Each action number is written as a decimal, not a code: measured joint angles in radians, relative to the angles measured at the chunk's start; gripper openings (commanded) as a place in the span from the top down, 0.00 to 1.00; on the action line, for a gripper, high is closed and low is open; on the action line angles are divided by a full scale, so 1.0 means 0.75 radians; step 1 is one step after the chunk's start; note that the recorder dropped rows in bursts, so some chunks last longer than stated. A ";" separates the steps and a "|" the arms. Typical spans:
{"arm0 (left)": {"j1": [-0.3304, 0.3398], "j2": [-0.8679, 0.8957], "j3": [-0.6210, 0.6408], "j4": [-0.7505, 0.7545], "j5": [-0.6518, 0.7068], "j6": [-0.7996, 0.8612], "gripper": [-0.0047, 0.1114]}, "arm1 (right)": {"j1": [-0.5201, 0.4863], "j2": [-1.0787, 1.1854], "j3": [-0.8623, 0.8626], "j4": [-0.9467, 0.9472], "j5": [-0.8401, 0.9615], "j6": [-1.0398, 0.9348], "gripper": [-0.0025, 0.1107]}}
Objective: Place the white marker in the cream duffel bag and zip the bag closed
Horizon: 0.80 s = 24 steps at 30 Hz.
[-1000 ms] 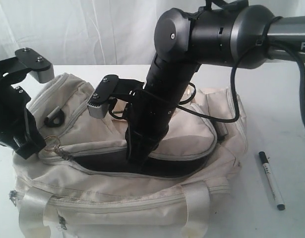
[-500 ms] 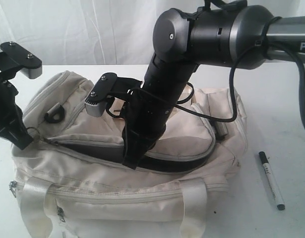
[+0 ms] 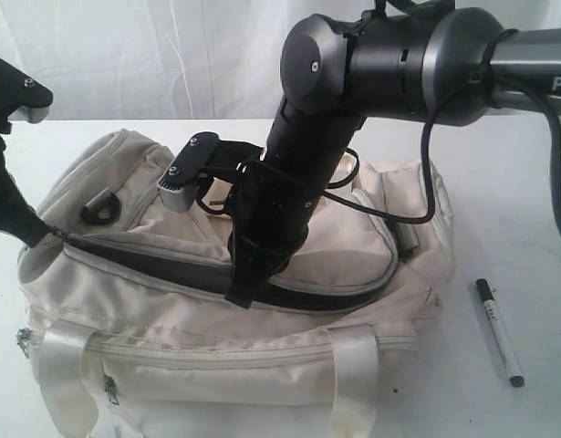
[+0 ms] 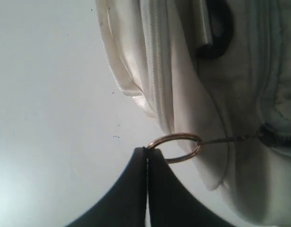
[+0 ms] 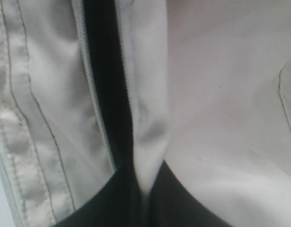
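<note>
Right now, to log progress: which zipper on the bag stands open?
The top zipper of the cream duffel bag, showing a dark gap; the front zipper below it is closed.

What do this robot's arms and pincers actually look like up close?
Mostly black. The right arm has a fat rounded joint, a grey tube with cropped white lettering, and a black cable looping beside it. A silver-grey block sits on a black bracket. The left gripper and right gripper both end in smooth, black, tapering fingers.
</note>
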 measured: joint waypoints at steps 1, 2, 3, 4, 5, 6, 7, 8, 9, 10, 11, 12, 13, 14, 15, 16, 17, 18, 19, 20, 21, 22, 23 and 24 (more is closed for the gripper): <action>0.000 0.000 0.000 0.003 -0.006 -0.002 0.96 | 0.000 0.000 0.000 0.001 -0.003 0.006 0.98; 0.000 0.000 0.000 0.007 -0.013 -0.002 0.96 | 0.000 0.000 0.000 -0.001 -0.008 0.009 0.98; 0.000 0.000 0.000 0.009 -0.019 -0.010 0.96 | 0.000 0.000 0.000 -0.003 -0.012 0.013 0.98; 0.000 0.000 0.000 0.012 -0.025 -0.022 0.96 | 0.000 0.000 0.000 -0.003 -0.015 0.016 0.98; 0.000 0.000 0.000 0.012 -0.028 -0.034 0.96 | 0.000 0.000 0.000 -0.004 -0.017 0.019 0.98; 0.000 0.000 0.000 0.012 -0.030 -0.049 0.94 | 0.000 0.000 0.000 -0.007 -0.017 0.022 0.98; 0.000 0.000 0.000 0.012 -0.031 -0.061 0.93 | 0.000 -0.001 0.000 -0.008 -0.017 0.022 0.98; 0.000 0.000 0.000 0.012 -0.031 -0.067 0.90 | 0.000 -0.001 0.000 -0.008 -0.017 0.022 0.98; 0.000 0.000 0.000 0.007 -0.031 -0.070 0.86 | 0.000 -0.001 0.000 -0.010 -0.017 0.024 0.98; 0.000 0.000 0.000 -0.004 -0.031 -0.070 0.82 | 0.000 -0.001 0.000 -0.016 -0.017 0.024 0.98; 0.000 0.000 0.000 -0.015 -0.031 -0.070 0.70 | 0.000 -0.001 0.000 -0.019 -0.017 0.024 0.98; 0.000 0.000 0.000 -0.040 -0.031 -0.070 0.64 | 0.000 -0.001 0.000 -0.037 -0.005 0.024 0.98; 0.000 0.000 0.000 -0.050 -0.031 -0.070 0.53 | 0.000 -0.001 0.000 -0.044 0.002 0.024 0.98; 0.002 0.000 0.000 -0.063 -0.031 -0.070 0.50 | 0.000 -0.001 0.000 -0.055 0.007 0.024 0.98; 0.002 0.000 0.000 -0.063 -0.031 -0.070 0.45 | 0.000 -0.001 0.000 -0.059 0.010 0.024 0.98; 0.002 0.000 0.000 -0.066 -0.031 -0.070 0.44 | 0.000 -0.001 0.000 -0.062 0.016 0.024 0.98; 0.002 0.000 0.000 -0.066 -0.031 -0.070 0.44 | 0.000 -0.001 0.000 -0.064 0.016 0.024 0.98; 0.002 0.000 0.000 -0.063 -0.040 -0.070 0.44 | 0.000 -0.001 0.000 -0.064 0.016 0.024 0.98; 0.002 0.000 0.000 -0.057 -0.059 -0.068 0.44 | 0.000 -0.001 0.000 -0.064 0.016 0.024 0.98; 0.002 -0.001 0.000 -0.042 -0.089 -0.068 0.44 | 0.000 -0.001 0.000 -0.064 0.016 0.024 0.98; 0.002 -0.007 0.000 -0.030 -0.114 -0.068 0.44 | 0.000 -0.001 0.000 -0.064 0.016 0.024 0.98; 0.002 -0.019 -0.012 -0.021 -0.138 -0.068 0.44 | 0.000 -0.001 0.000 -0.064 0.016 0.033 0.98; 0.002 -0.029 -0.029 -0.018 -0.158 -0.070 0.44 | 0.000 -0.001 0.000 -0.064 0.016 0.039 0.98; 0.002 -0.055 -0.048 -0.021 -0.207 -0.074 0.44 | 0.000 -0.001 0.000 -0.064 0.016 0.044 0.98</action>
